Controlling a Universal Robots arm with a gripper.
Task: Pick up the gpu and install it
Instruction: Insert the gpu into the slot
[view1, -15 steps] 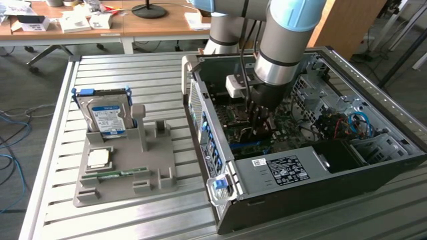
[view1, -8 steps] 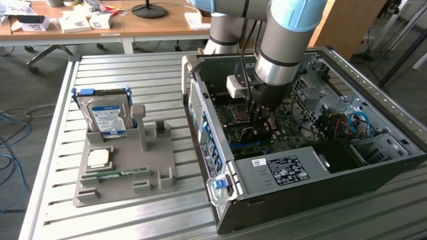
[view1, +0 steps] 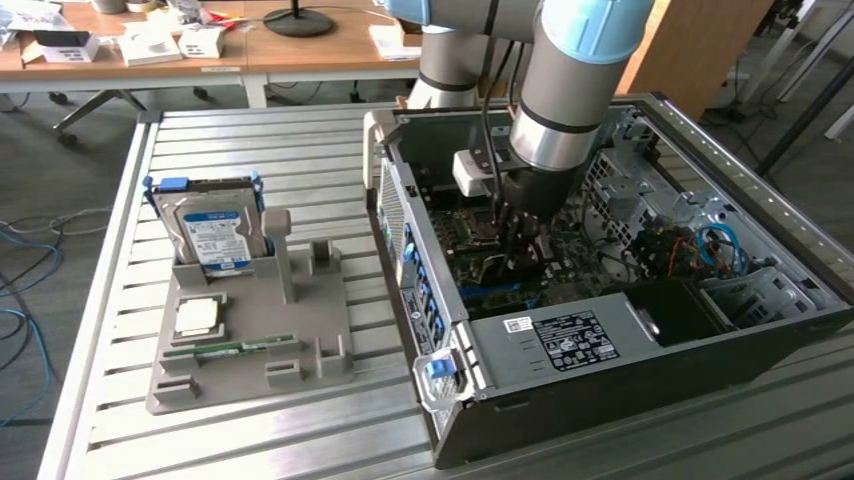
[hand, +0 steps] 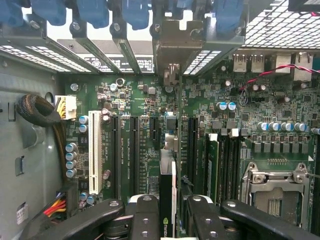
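Hand (hand: 169, 207) clamped on one gpu (hand: 166, 182), edge-on over motherboard (hand: 240, 135) inside one open case (view1: 587, 350).

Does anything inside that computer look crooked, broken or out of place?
Nothing stands out. The gripper holds the gpu edge-on, parallel to the slots on the motherboard. No loose or damaged parts show.

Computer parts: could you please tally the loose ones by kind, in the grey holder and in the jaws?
Hard drive: 1
CPU: 1
Memory stick: 1
Gpu, in the jaws: 1
Total: 4
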